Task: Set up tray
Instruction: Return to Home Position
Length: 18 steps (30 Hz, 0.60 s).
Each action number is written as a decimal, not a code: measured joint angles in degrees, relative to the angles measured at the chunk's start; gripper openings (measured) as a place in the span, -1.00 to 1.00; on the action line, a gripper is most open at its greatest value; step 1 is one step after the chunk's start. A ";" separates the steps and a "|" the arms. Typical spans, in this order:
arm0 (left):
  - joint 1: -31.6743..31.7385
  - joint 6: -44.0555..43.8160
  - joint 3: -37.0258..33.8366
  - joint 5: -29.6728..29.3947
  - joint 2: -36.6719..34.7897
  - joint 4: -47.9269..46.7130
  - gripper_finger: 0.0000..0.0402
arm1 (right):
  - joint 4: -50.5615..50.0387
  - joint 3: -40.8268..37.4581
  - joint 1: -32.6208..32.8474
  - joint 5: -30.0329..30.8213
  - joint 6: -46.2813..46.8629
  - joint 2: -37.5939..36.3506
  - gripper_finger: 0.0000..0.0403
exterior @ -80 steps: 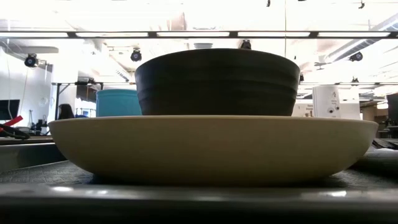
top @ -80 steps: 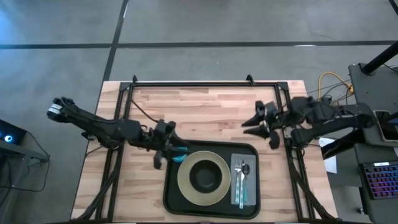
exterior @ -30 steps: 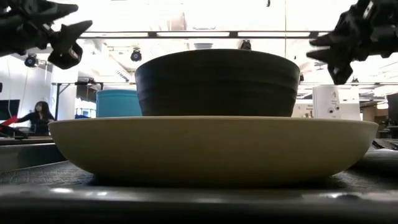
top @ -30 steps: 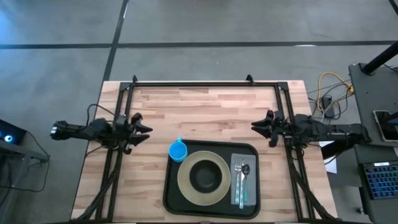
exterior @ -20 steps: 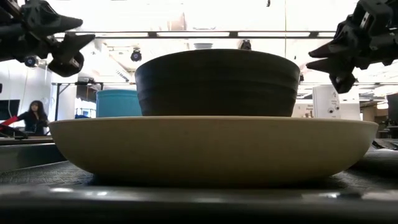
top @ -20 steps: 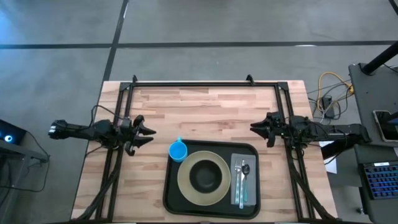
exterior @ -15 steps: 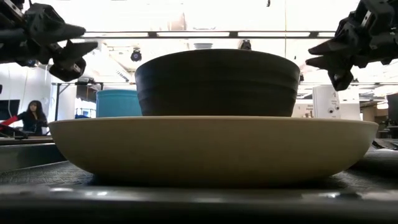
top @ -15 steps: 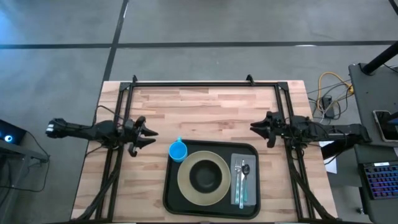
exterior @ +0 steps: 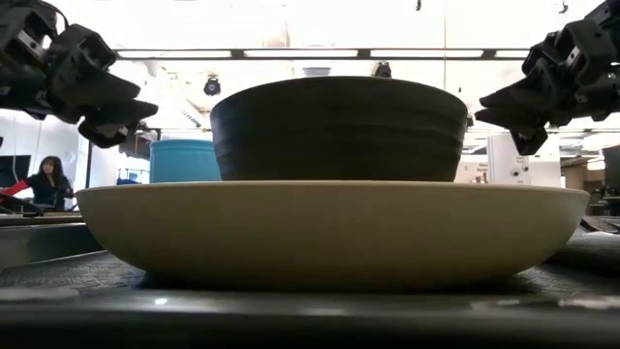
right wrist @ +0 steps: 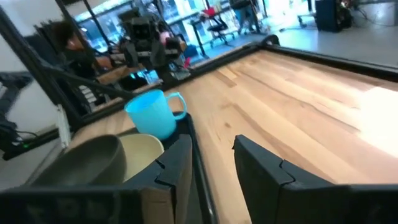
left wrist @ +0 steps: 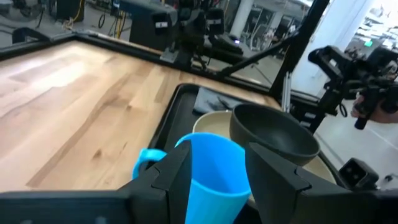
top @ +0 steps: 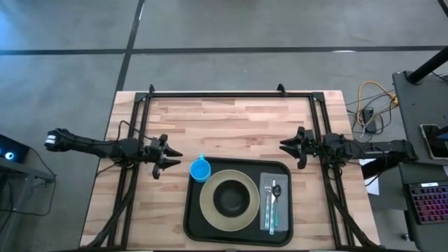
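Note:
The black tray (top: 190, 218) lies at the table's near middle. On it a tan plate (top: 210, 204) carries a black bowl (top: 229, 199); to their right a grey napkin (top: 282, 211) holds a fork and a spoon (top: 275, 190). A blue cup (top: 200, 170) stands upright at the tray's far left corner, its handle toward the far edge. My left gripper (top: 175, 155) hovers open just left of the cup, pointing at it; in its wrist view the cup (left wrist: 214, 180) shows between the fingers. My right gripper (top: 281, 146) hovers open beyond the tray's far right corner.
Bare wood (top: 231, 126) covers the table's far half. A black metal frame (top: 224, 93) runs along the far edge and down both sides. In the low view the plate (exterior: 329, 228) and bowl (exterior: 339, 126) fill the foreground, and a person (exterior: 44, 179) sits in the room behind.
My left gripper has come down, closing on the blue cup, and sits lower in the low view. My right gripper has come down too. Cup, plate, bowl and tray have stayed in place.

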 joint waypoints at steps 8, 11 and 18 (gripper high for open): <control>0.00 0.00 -0.13 0.00 3.51 -0.02 -0.35 | -2.25 0.02 -0.26 1.46 2.65 0.57 -0.50; 0.00 0.00 -0.07 0.00 4.73 -0.02 -0.35 | -2.23 0.02 -0.26 1.48 2.67 0.48 -0.52; 0.00 0.00 -0.13 0.02 2.33 -1.27 -0.35 | -2.25 0.02 -0.26 1.48 2.72 -0.23 -0.54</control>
